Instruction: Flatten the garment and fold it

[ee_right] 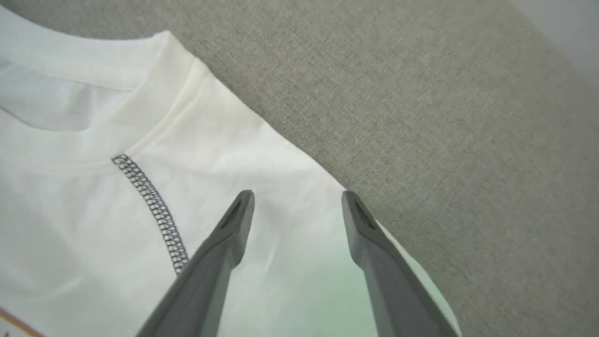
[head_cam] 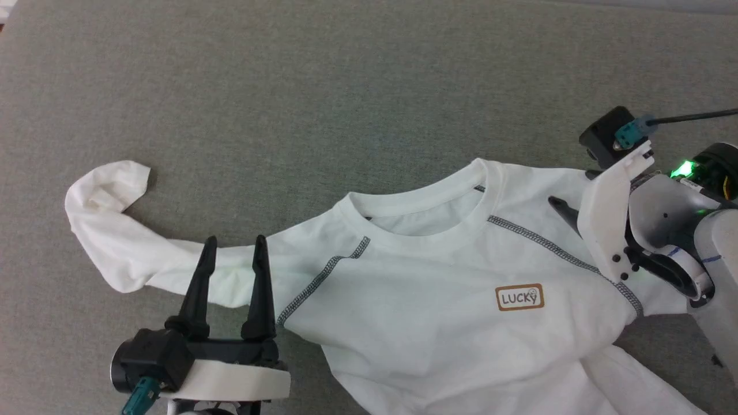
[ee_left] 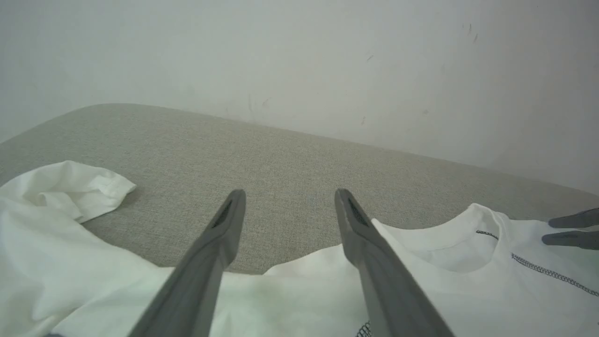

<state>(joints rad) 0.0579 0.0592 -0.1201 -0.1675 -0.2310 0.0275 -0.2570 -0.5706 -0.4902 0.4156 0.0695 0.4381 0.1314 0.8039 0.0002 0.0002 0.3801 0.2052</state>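
Left of the left pincer (head_cam: 235, 239) (ee_left: 290, 193): the garment (head_cam: 432, 288), a white long-sleeved shirt lying front up on a grey fabric surface (head_cam: 346, 86), one sleeve (head_cam: 132, 253) stretched leftward and bent back at the cuff (head_cam: 109, 184); cuff folded over itself, its inside hard to make out; under the pincer's two dark fingers (head_cam: 199, 288), the sleeve's upper part, just left of a grey-stitched shoulder seam (head_cam: 331, 263); hovering above the cloth, not touching it; jaws spread wide, holding nothing; wrist low at the near edge of the head view, partly cut off there, fingers pointing away from the robot; right of that pincer, the round collar (head_cam: 415, 213), and further right the brown LUCKY logo (head_cam: 519, 297); hem cut off by the head view's lower edge; more white cloth (head_cam: 634, 380), seemingly the second sleeve, running out of frame at the lower right; left of the right pincer (ee_right: 297, 194), the other stitched seam (ee_right: 149, 206); beneath it, the garment's shoulder, one fingertip (ee_right: 243, 201) over cloth, the other right at the shoulder's outer edge; spread fully, gripping nothing; in the head view, mostly hidden behind its own white wrist mount (head_cam: 605, 219), a single dark finger showing; forearm entering from the right, turned so the fingers point leftward and away across the shoulder; green lamp (head_cam: 683, 169) lit on the wrist, black cable (head_cam: 697, 117) leading off the right edge.
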